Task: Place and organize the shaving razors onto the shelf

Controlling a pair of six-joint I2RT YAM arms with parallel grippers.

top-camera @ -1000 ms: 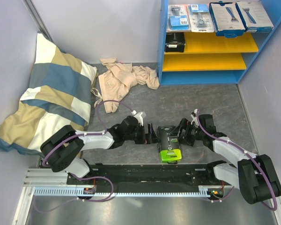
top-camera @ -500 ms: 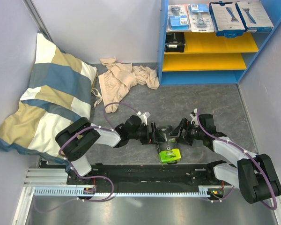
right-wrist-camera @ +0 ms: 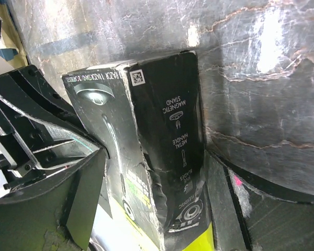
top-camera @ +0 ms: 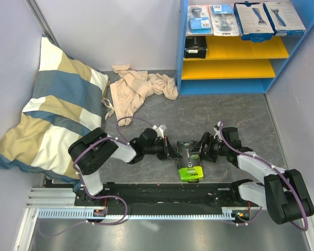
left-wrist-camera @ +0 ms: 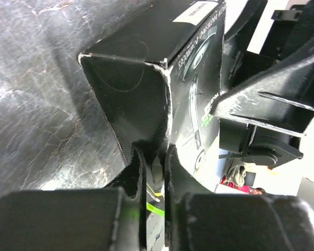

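A black razor box with a lime-green end (top-camera: 189, 159) lies on the grey table between my two grippers. My left gripper (top-camera: 172, 151) is at its left side, shut, with its fingertips against the box (left-wrist-camera: 146, 104). My right gripper (top-camera: 203, 149) stands open with a finger on each side of the box (right-wrist-camera: 167, 130), close to it. On the blue-framed shelf (top-camera: 180, 52), two blister packs (top-camera: 200, 20) and two white-blue boxes (top-camera: 254, 20) lie on top. Another black box (top-camera: 195, 47) sits on the upper yellow board.
A beige cloth (top-camera: 138, 89) lies crumpled on the table left of the shelf. A striped pillow (top-camera: 57, 104) leans against the left wall. Grey walls close in both sides, and the lower yellow board (top-camera: 227, 69) holds nothing.
My left gripper reached right to the box and shut beside its left edge. The right gripper's jaws narrowed a little around the box. The box stayed in place.
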